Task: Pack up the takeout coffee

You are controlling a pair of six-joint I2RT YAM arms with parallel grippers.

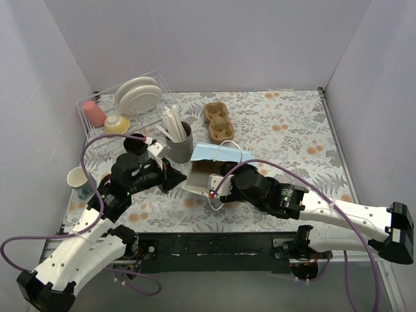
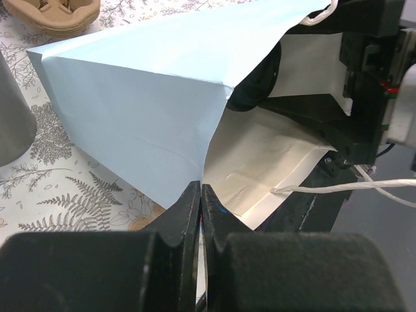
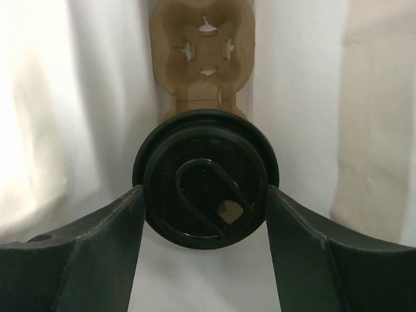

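The takeout coffee [image 3: 207, 175] sits between the fingers of the right gripper [image 3: 205, 190] with its lid facing the wrist cam. Both fingers are right up against its sides at about lid level, so I'd call that a proper grasp. It's inside the mouth of the paper bag [image 2: 130, 97], white lining on either side, and a cardboard carrier [image 3: 203, 58] shows past it, further in (can't tell if the cup touches it). The bag stands upright on the table, and the left gripper [image 2: 200, 195] is clenched tight on the edge of the opening.

Handling-wise it's a paper cup, so light if empty and sloshy if not, and I can't tell which. The wall is probably soft enough to dent under a hard squeeze, and the lid likely just snaps on. I reckon the best hold is around the upper body right by the rim, where it's stiffest, never by the lid alone
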